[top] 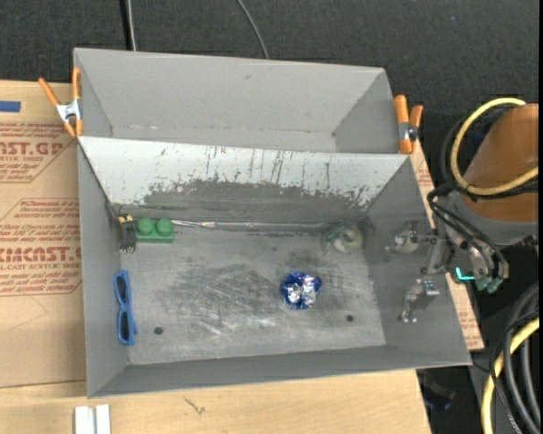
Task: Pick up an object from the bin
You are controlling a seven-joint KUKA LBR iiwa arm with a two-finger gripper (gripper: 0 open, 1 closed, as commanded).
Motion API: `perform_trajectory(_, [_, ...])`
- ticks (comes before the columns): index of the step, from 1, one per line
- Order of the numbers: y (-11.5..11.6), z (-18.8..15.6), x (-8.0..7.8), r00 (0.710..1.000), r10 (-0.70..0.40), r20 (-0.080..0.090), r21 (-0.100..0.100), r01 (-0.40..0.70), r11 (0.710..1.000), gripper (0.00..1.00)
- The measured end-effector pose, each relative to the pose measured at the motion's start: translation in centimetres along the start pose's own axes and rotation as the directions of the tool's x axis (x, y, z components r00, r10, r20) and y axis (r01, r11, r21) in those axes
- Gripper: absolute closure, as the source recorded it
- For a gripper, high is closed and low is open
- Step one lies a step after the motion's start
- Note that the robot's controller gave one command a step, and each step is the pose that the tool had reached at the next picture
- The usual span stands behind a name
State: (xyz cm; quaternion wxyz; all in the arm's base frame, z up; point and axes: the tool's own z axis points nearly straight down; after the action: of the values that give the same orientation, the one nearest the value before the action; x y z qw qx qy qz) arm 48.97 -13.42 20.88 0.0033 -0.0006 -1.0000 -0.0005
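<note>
My gripper (pixel 410 274) hangs over the bin's right sloping wall, its two metal fingers (pixel 402 240) spread apart, open, with nothing between them. Nearest to it, at the back right of the bin floor, lies a small grey-green round thing (pixel 347 238). A crumpled blue-and-white ball (pixel 300 290) rests on the floor to the left of the gripper, well apart from it.
A green toy brick (pixel 154 230) sits at the back left corner of the floor. Blue toy sunglasses (pixel 124 307) lie along the left wall. The arm with its orange cover and cables stands outside the bin's right rim.
</note>
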Motion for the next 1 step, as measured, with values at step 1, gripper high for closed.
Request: perform_trajectory(1, [6.03,11.57,-0.1,0.939,-0.344,0.002,-0.001,0.344,0.939,0.0])
